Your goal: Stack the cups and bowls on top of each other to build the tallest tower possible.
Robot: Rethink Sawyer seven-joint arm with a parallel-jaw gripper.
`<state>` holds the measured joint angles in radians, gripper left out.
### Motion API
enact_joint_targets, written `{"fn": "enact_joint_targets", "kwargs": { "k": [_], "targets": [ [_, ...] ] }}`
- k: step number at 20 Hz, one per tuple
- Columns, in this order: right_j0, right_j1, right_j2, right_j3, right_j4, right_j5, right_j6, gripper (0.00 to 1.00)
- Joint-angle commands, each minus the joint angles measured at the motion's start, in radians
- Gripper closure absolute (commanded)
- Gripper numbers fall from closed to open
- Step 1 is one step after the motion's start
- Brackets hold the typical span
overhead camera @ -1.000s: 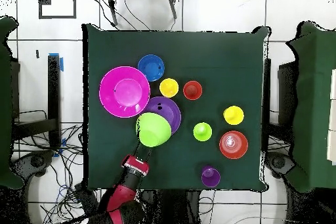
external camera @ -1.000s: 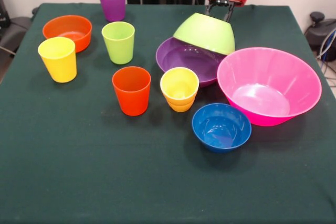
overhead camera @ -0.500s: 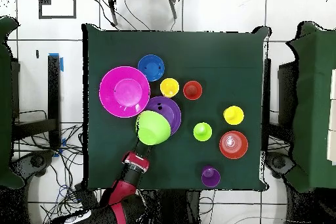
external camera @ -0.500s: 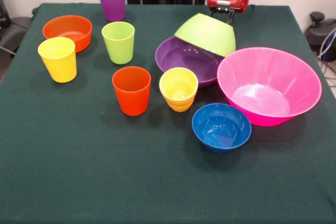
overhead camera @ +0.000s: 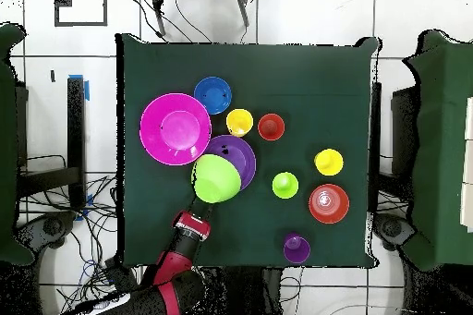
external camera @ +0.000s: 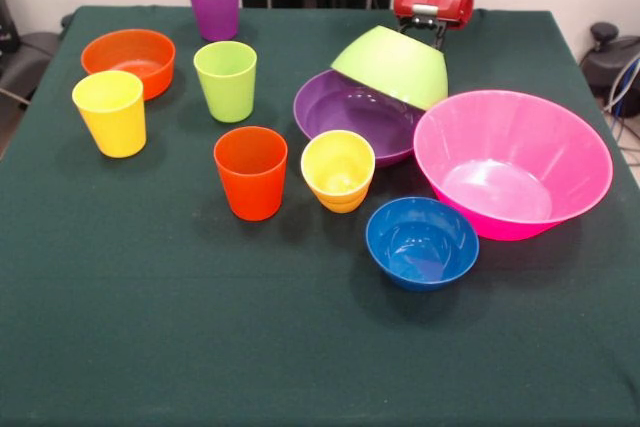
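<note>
A lime green bowl (external camera: pixel 390 65) lies upside down and tilted, its front rim resting in the purple bowl (external camera: pixel 345 112). My gripper (external camera: pixel 432 35) is right behind it, open at its far rim; the bowl hides the tips. From overhead, the gripper (overhead camera: pixel 198 212) meets the lime bowl (overhead camera: pixel 216 180) at its lower left. The pink bowl (external camera: pixel 560 147) and blue bowl (external camera: pixel 421 242) stand to the right, the orange bowl (external camera: pixel 128 55) far left. The purple cup (external camera: pixel 213 4), lime cup (external camera: pixel 225 82), yellow cup (external camera: pixel 110 112), orange-red cup (external camera: pixel 250 172) and yellow-orange cup (external camera: pixel 339 169) stand upright, apart.
The dark green tablecloth (external camera: pixel 200 347) covers the whole table. The yellow-orange cup touches the purple bowl's front rim. Cables and furniture lie on the floor beyond the table's edges (overhead camera: pixel 55 228).
The gripper has moved in closer to the lime green bowl. The purple bowl and the yellow-orange cup have slid slightly leftward in the front view.
</note>
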<state>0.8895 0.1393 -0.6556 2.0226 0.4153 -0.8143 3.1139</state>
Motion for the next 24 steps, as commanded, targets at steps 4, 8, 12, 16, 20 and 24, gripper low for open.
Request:
{"fn": "enact_joint_targets", "kwargs": {
  "k": [4, 8, 12, 16, 20, 24],
  "targets": [
    [-0.064, -0.051, 0.067, -0.089, -0.132, 0.062, -0.049, 0.0],
    [-0.097, -0.103, 0.046, -0.063, -0.207, 0.057, -0.039, 0.0],
    [-0.115, -0.154, 0.019, -0.032, -0.25, 0.068, -0.038, 0.0],
    [-0.11, -0.146, -0.003, -0.036, -0.215, 0.081, -0.054, 0.0],
    [-0.086, -0.103, -0.025, -0.071, -0.118, 0.106, -0.08, 0.0],
    [-0.053, -0.026, -0.052, -0.118, 0.02, 0.132, -0.118, 0.0]
  ]
}}
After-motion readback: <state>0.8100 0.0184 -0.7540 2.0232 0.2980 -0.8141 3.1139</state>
